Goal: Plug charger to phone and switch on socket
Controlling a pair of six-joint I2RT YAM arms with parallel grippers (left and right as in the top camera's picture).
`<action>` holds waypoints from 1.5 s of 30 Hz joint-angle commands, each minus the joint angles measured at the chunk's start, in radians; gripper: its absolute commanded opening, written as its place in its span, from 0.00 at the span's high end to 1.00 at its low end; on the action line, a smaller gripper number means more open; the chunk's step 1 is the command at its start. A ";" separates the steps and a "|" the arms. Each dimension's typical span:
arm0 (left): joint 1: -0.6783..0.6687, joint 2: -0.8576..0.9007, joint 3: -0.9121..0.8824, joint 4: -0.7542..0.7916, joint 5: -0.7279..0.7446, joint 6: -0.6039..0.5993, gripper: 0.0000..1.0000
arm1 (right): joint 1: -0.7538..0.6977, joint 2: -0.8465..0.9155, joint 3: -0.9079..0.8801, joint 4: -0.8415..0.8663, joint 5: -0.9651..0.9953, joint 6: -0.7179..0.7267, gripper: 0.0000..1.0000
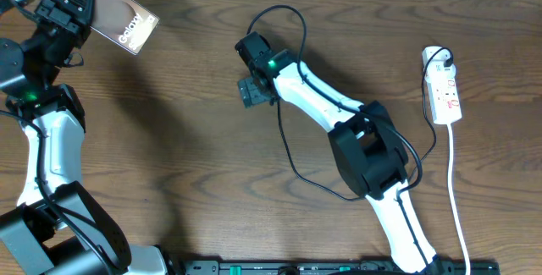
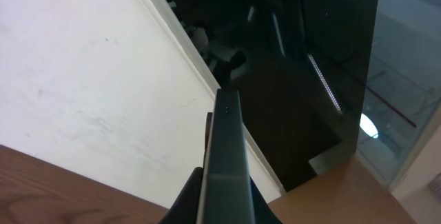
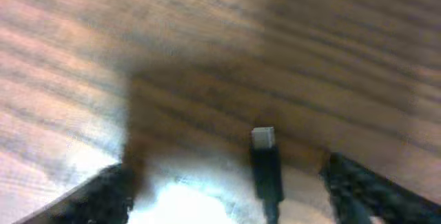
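**A:** Entry one, centre of frame?
**B:** Phone (image 2: 226, 155). Grey, slim, seen edge-on, upright, running from 6 o'clock up to mid-frame.

**A:** Held?
**B:** Yes. The left gripper (image 2: 224, 198) is clamped on it, with dark fingers (image 2: 185, 200) pressed against either side at 6 o'clock.

**A:** Backdrop?
**B:** White wall (image 2: 83, 65), 9 to 12 o'clock, faintly scuffed. Dark glossy panel (image 2: 310, 45), 12 to 3 o'clock. Bright glint (image 2: 368, 124) at 3 o'clock. Brown wood (image 2: 55, 189) at 7 o'clock, with a paler patch at 4 o'clock.

The wooden table (image 1: 186, 140) bears the socket (image 1: 444, 89) at right and the charger (image 1: 288, 152) looped mid-table.
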 commanded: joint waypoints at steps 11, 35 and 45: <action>0.001 -0.019 0.011 0.006 0.001 -0.009 0.93 | -0.039 0.103 -0.051 -0.087 -0.119 -0.004 0.75; 0.001 -0.019 0.011 0.006 0.001 -0.004 0.93 | -0.040 0.103 -0.051 -0.052 -0.213 -0.039 0.99; 0.001 -0.019 0.011 0.006 0.000 0.003 0.93 | -0.101 0.090 -0.050 0.006 -1.052 -0.374 0.99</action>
